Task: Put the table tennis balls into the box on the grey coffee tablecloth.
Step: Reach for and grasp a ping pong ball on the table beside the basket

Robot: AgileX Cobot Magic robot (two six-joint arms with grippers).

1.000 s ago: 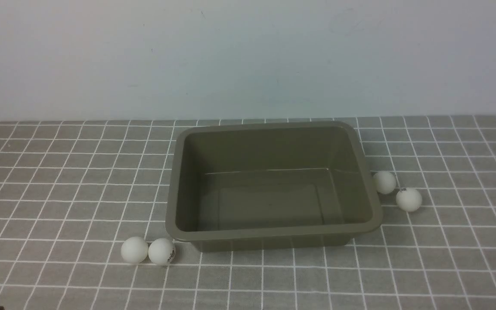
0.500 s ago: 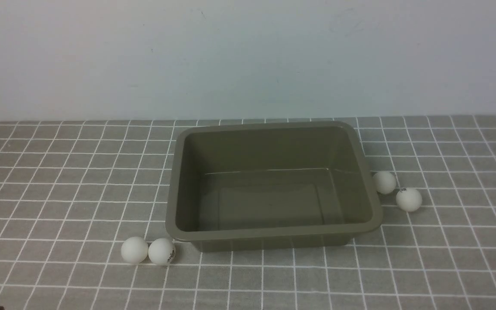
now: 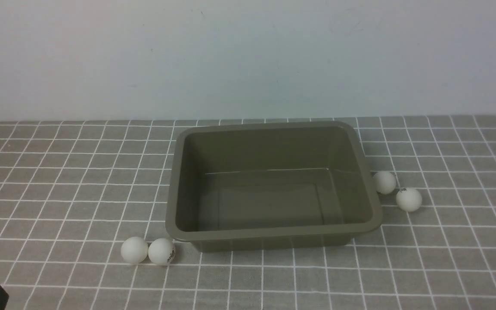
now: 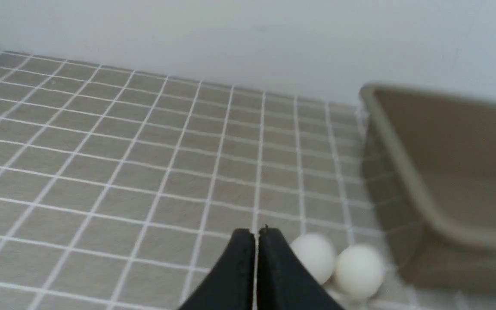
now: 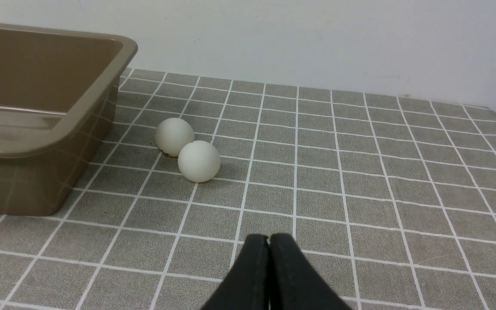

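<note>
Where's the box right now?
Front view: the box sits mid-cloth on the grey coffee tablecloth, between two white balls on the robot's left, nearer the robot, and two on its right.

Front view: even, moderately bright light, source unseen; thin highlights along the inner edges of the box [image 3: 274, 234]; sharp. Left wrist view: hazy, blurred overall, grid lines smeared. Right wrist view: crisp, dimmer, cloth [image 5: 274, 172] finely textured.

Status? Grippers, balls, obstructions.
Left gripper and right gripper shut, holding nothing. Box empty; two balls to its left, two balls to its right. No obstruction seen.
</note>
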